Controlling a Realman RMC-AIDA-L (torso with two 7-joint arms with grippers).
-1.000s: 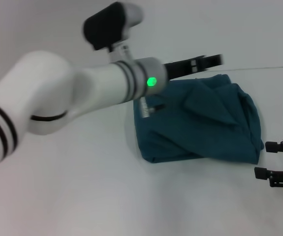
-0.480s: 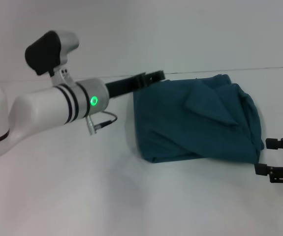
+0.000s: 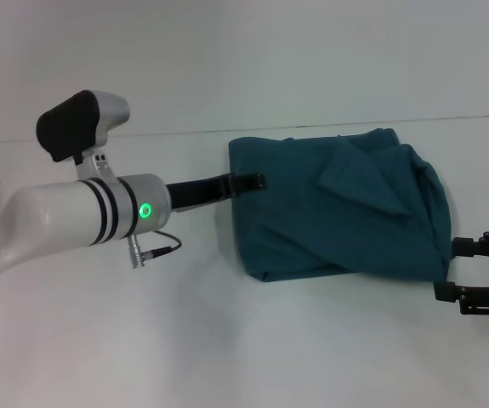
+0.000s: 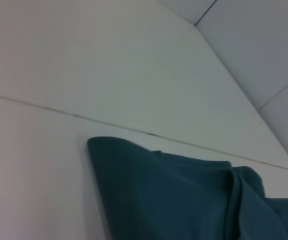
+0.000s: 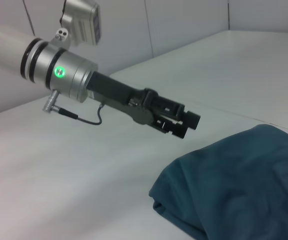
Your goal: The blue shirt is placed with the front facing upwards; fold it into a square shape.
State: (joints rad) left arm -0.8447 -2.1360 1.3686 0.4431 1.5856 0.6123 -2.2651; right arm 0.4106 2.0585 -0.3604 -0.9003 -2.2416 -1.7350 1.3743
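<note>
The blue shirt (image 3: 338, 208) lies on the white table as a folded, roughly square bundle with a loose flap on top; no lettering shows. It also appears in the left wrist view (image 4: 184, 200) and the right wrist view (image 5: 244, 185). My left gripper (image 3: 257, 181) hovers at the bundle's left edge, open and empty, and it shows again in the right wrist view (image 5: 186, 125) just off the cloth. Beside the shirt's near right corner, my right gripper (image 3: 455, 270) is open with nothing in it.
The white table (image 3: 184, 340) spreads all around the shirt. It continues to the wall beyond a seam (image 3: 448, 117) just behind the cloth. A short cable (image 3: 157, 246) hangs from my left wrist.
My left arm has drawn back to the left and lower, from over the shirt's far edge to its left edge. The right gripper has shifted slightly toward the shirt. The shirt has not moved.
</note>
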